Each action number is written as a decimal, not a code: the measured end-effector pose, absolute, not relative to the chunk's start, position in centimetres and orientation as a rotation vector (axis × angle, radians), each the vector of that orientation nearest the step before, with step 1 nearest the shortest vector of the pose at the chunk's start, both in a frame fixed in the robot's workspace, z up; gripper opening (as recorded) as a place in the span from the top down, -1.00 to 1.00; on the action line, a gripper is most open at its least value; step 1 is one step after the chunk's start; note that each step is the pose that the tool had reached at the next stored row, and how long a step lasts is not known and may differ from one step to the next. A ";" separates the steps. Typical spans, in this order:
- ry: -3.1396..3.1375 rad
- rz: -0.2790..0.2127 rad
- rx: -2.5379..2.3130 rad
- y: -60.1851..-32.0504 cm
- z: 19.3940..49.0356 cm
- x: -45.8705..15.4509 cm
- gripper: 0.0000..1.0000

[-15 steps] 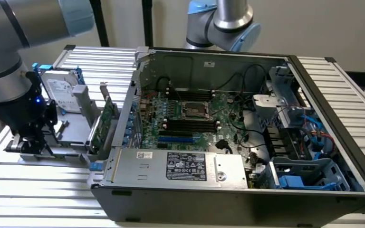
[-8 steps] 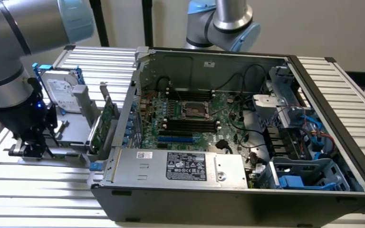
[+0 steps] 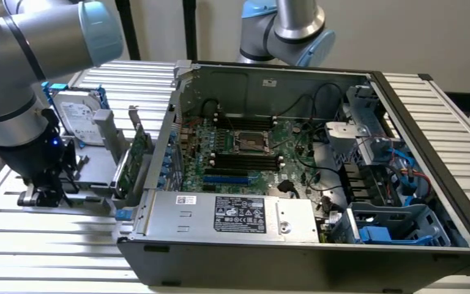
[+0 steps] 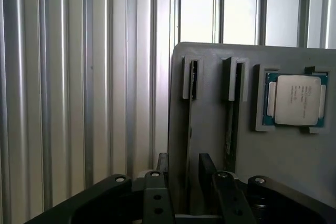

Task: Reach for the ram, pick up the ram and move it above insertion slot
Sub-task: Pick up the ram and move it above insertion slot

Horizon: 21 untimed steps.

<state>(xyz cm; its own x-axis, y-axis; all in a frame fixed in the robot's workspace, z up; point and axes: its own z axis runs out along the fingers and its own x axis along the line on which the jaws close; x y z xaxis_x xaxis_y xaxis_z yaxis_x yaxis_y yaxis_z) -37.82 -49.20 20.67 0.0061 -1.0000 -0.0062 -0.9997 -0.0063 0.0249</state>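
gripper [image 4: 185,165] low over gray holder [image 4: 294,161] beside the pc case [image 3: 300,257], fingers [image 4: 163,163] only partly open, nothing held. ram [image 4: 192,82] looks edge-on in the slot between them. risk: a pad catches the slot wall, grip closes off-centre & stick tilts or jams; cpu [image 4: 295,99] sits near.

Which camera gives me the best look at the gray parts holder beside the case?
The wrist view: it looks down onto the gray holder, showing its two narrow slots and a processor chip seated in a recess. The exterior view shows the holder side-on at its left, partly behind the arm.
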 end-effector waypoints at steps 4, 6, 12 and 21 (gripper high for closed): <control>-2.208 -0.040 2.222 -49.2 20.2 -37.8 0.27; -2.208 -0.042 2.222 -49.2 20.2 -37.8 0.27; -2.208 -0.043 2.223 -49.1 20.0 -37.8 0.27; -2.208 -0.043 2.222 -49.1 20.0 -37.8 0.69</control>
